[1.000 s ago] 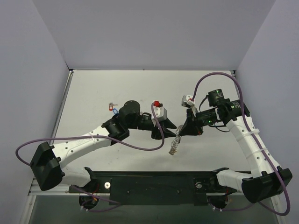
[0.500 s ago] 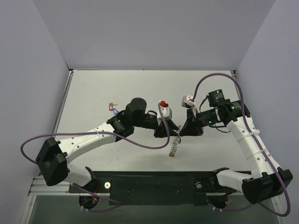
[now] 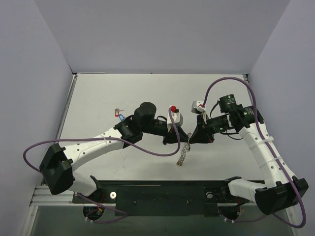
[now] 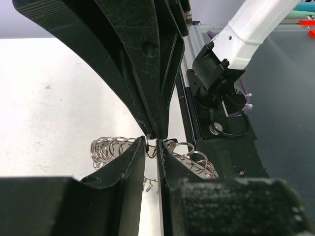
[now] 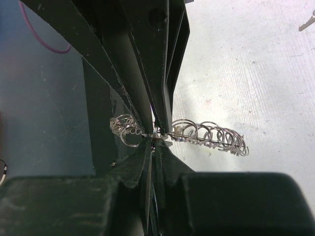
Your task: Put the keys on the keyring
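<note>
The keyring (image 3: 183, 151), a wire loop fringed with small silver rings, hangs between my two grippers above the table. My right gripper (image 3: 195, 137) is shut on it at its top; in the right wrist view (image 5: 156, 139) the rings (image 5: 209, 135) trail off to both sides of the tips. My left gripper (image 3: 177, 136) faces it tip to tip. In the left wrist view (image 4: 151, 147) its fingers stand a narrow gap apart with one small ring (image 4: 151, 146) between them. One key with a blue and red tag (image 3: 119, 114) lies on the table to the far left.
The key's silver tip shows at the top right of the right wrist view (image 5: 307, 22). Purple cables loop from both arms. The black base rail (image 3: 162, 195) runs along the near edge. Grey walls close in the table on three sides.
My left gripper has moved right, up to the right gripper's tips, and now meets the hanging keyring. The right arm has hardly moved.
</note>
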Available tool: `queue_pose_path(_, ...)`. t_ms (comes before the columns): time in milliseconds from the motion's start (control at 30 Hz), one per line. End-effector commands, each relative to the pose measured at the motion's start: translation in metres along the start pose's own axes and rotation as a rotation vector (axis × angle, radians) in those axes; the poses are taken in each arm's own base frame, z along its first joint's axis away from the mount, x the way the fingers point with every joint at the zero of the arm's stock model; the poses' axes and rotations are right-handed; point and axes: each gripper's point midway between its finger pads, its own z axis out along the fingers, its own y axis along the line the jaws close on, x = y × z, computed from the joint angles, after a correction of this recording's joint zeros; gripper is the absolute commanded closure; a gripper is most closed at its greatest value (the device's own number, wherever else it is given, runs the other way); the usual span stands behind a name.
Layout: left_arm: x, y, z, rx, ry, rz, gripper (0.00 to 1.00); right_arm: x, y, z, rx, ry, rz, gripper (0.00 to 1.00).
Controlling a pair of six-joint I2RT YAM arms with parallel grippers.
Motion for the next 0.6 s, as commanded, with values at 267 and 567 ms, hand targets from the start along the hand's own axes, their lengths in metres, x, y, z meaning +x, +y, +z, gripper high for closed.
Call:
queue_pose_path(267, -0.0295, -0.0083, 0.0013, 0.045, -0.057, 0.058, 0.78, -0.0056, 0.0117, -0.0013, -0.031, -0.030, -0.023, 1.00)
queue_pose_path(567, -0.0289, -0.0115, 0.0016, 0.066, -0.059, 0.051, 0.88, -0.0051, 0.0117, -0.0011, -0.032, -0.029, -0.022, 1.00)
